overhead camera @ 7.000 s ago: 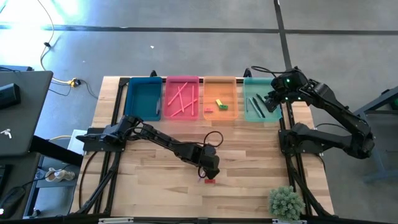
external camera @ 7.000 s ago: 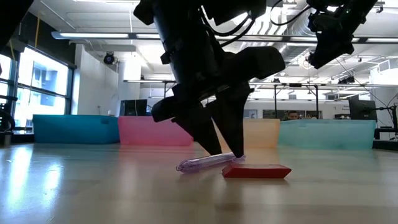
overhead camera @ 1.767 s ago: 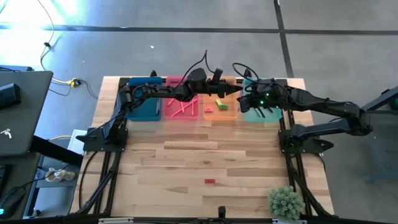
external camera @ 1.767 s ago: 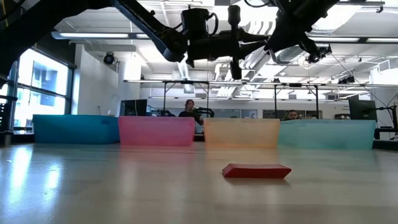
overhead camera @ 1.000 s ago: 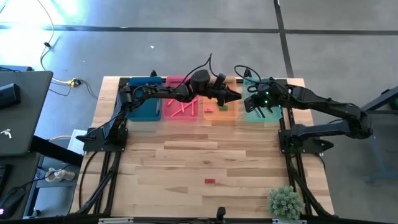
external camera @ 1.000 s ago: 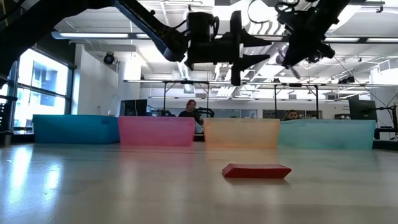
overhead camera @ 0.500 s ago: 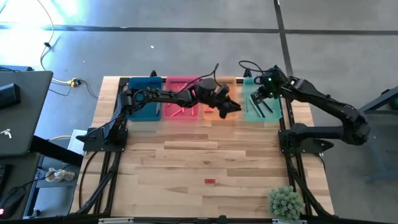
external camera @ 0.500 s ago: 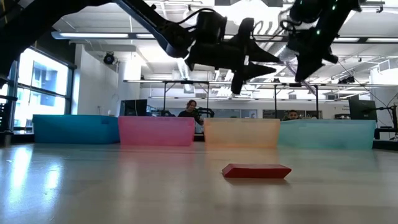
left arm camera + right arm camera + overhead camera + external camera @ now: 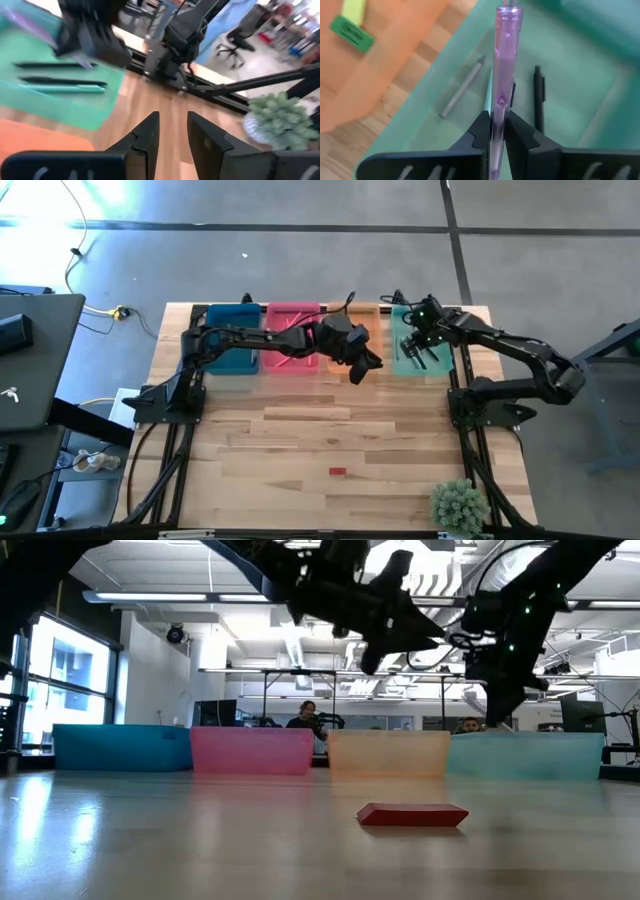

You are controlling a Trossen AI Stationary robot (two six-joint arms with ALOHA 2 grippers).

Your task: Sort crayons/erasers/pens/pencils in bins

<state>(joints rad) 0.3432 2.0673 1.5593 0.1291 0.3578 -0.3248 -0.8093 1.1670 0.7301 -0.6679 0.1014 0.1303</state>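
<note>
- The right tool is closed on a purple pen and hangs over the mint bin, at 1 o'clock on the desk.
- I judge this pen close to being dropped in; two black pens and a teal one already lie there, and the right wrist view also shows a grey stick.
- The left tool hovers at the front edge of the orange bin, fingers slightly apart and empty.
- Left to do: one red eraser lies alone at 6 o'clock, well apart from the bins.
- Bins count four: teal, pink, orange, mint, in a row at 12 o'clock.
- The orange bin holds a green eraser and a yellow one.
- The arm hides most of the pink bin's contents, so the pencils cannot be counted.
</note>
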